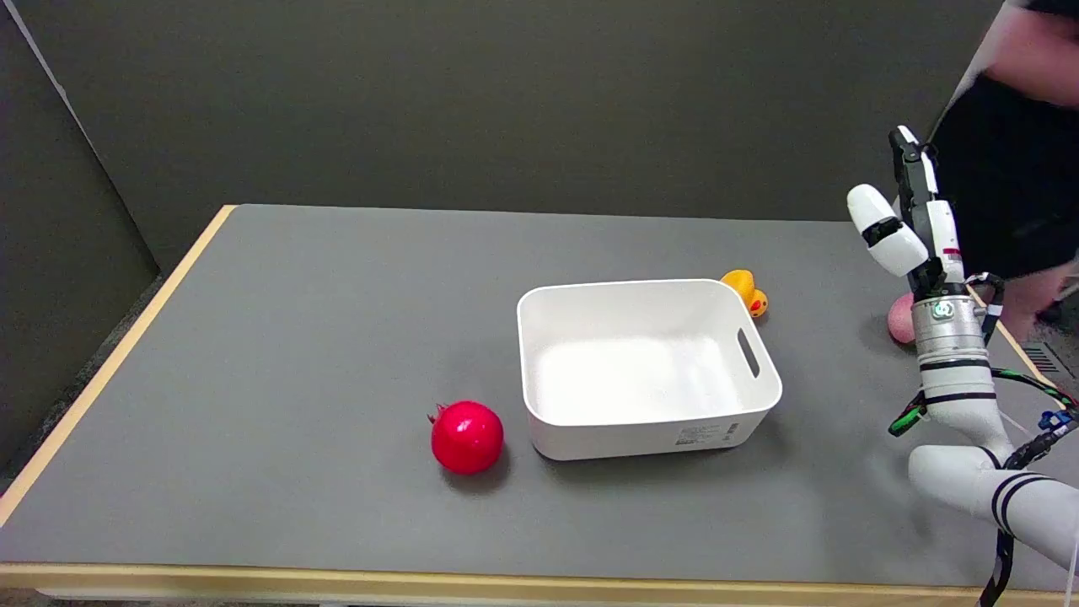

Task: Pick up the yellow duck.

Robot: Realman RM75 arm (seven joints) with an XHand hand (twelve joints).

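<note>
One grey table carries a white bin at its middle. At the right the right hand is raised in the air, fingers apart and straight, holding nothing. A red pomegranate lies just left of the bin's near corner. Touching the bin's far right corner, the yellow duck is partly hidden by the rim. A pink object, perhaps a fruit, shows behind the wrist.
</note>
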